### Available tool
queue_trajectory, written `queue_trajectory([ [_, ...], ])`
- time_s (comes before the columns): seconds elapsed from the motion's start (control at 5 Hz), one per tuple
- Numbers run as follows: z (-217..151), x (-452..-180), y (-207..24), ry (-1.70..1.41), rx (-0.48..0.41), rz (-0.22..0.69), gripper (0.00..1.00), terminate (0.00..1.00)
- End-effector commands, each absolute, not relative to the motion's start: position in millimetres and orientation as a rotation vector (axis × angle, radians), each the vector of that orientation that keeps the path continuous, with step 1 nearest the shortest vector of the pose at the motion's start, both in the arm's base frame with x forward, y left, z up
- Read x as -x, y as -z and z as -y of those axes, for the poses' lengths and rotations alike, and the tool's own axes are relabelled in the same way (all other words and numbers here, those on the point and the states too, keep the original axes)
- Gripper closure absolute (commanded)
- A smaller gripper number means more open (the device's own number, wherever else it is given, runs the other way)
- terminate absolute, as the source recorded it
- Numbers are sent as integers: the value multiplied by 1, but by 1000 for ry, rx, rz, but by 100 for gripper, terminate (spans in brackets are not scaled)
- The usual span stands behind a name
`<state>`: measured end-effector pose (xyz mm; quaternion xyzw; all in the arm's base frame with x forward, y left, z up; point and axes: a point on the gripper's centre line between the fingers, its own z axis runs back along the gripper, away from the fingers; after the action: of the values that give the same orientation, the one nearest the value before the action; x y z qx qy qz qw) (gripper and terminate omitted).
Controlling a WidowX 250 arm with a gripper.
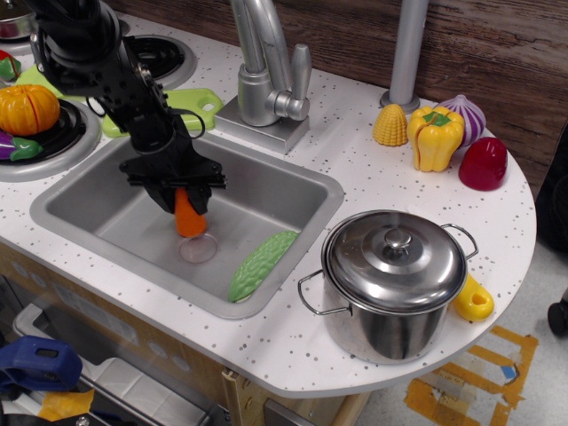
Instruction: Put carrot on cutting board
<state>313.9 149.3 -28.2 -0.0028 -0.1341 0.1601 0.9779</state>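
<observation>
The orange carrot (188, 217) hangs upright, held at its top by my black gripper (183, 197), over the sink just above the drain. The gripper is shut on the carrot and the arm reaches in from the upper left. The light-green cutting board (188, 106) lies on the counter behind the sink, left of the faucet, partly hidden by my arm.
The metal sink (71, 209) holds a bumpy green vegetable (262, 263). A faucet (262, 71) stands behind it. An orange pumpkin toy (27, 108) sits on the left burner. A steel pot (393, 280), corn, yellow pepper, onion and a red piece are to the right.
</observation>
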Motion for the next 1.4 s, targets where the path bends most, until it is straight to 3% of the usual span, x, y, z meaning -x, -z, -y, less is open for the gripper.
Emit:
queue_trajectory([
  [0.0,-181,-320,-46,-280,-113,329,100,0],
  [0.4,-203,-348,-84,-173,-198,385,100,0],
  [0.8,-233,-380,-86,-32,-173,452,100,0],
  [1.0,-240,-389,-79,3,-156,466,0,0],
  [1.2,-244,-394,-72,17,-123,471,0,0],
])
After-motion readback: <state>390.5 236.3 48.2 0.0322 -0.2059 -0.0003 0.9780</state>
